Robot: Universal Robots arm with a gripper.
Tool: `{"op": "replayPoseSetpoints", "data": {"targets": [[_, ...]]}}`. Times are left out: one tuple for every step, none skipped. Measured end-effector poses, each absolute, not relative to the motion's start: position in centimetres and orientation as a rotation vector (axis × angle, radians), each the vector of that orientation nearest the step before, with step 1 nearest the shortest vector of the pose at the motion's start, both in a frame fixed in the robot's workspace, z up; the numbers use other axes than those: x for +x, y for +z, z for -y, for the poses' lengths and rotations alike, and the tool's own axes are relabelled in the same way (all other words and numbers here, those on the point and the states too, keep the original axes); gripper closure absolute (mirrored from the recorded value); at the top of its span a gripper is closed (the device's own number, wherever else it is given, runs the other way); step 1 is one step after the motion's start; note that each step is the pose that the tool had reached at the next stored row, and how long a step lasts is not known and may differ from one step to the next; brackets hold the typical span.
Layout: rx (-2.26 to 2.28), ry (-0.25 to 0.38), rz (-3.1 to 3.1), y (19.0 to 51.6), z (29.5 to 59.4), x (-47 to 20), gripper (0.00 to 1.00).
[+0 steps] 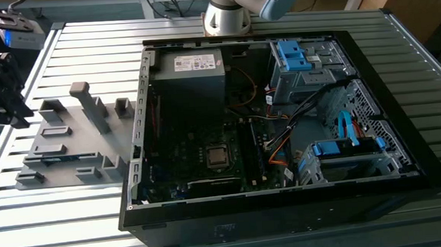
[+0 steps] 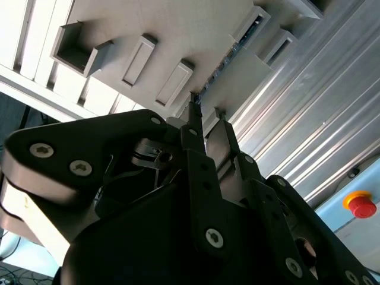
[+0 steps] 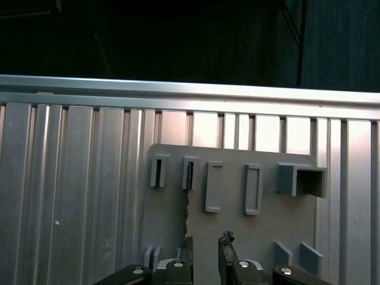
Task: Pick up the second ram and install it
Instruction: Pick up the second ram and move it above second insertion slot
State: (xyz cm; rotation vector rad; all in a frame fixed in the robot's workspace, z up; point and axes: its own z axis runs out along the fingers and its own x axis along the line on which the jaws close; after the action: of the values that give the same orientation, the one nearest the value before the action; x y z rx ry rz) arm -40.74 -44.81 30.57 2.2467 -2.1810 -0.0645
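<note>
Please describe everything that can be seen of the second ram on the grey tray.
The second ram is a long, very thin board, seen edge-on, dark with greenish spots. It stands on edge on the grey tray, one end in a slotted block. The part-open gripper is well above the tray, clear of the ram.

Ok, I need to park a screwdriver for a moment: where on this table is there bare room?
Bare table lies between the grey tray and the near edge in the exterior view, and behind the tray toward the robot's base. Crowded: the tray's blocks, near the claw, and the open computer case.
</note>
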Motion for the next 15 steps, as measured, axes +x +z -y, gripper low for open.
{"op": "replayPoseSetpoints", "data": {"targets": [[2.246,-0.064,2.181,30.5,44.8,-40.7,0.69],[2.246,-0.064,2.18,30.5,44.8,-40.7,0.69],[2.246,-0.063,2.18,30.5,44.8,-40.7,0.69],[2.246,-0.063,2.18,30.4,44.8,-40.7,0.69],[2.246,-0.062,2.18,30.3,44.8,-40.7,0.69],[2.246,-0.062,2.18,30.3,44.9,-40.7,0.69],[2.245,-0.062,2.18,30.2,44.9,-40.7,0.69],[2.246,-0.062,2.18,30.1,44.9,-40.7,0.69],[2.246,-0.062,2.18,30.0,44.9,-40.7,0.69],[2.245,-0.062,2.18,29.9,44.9,-40.7,0.69],[2.246,-0.062,2.18,29.8,45.0,-40.7,0.69],[2.246,-0.062,2.18,29.7,45.0,-40.7,0.69],[2.245,-0.062,2.18,29.6,45.0,-40.7,0.69],[2.245,-0.062,2.18,29.5,45.0,-40.7,0.69],[2.245,-0.062,2.18,29.4,45.1,-40.7,0.69]]}}
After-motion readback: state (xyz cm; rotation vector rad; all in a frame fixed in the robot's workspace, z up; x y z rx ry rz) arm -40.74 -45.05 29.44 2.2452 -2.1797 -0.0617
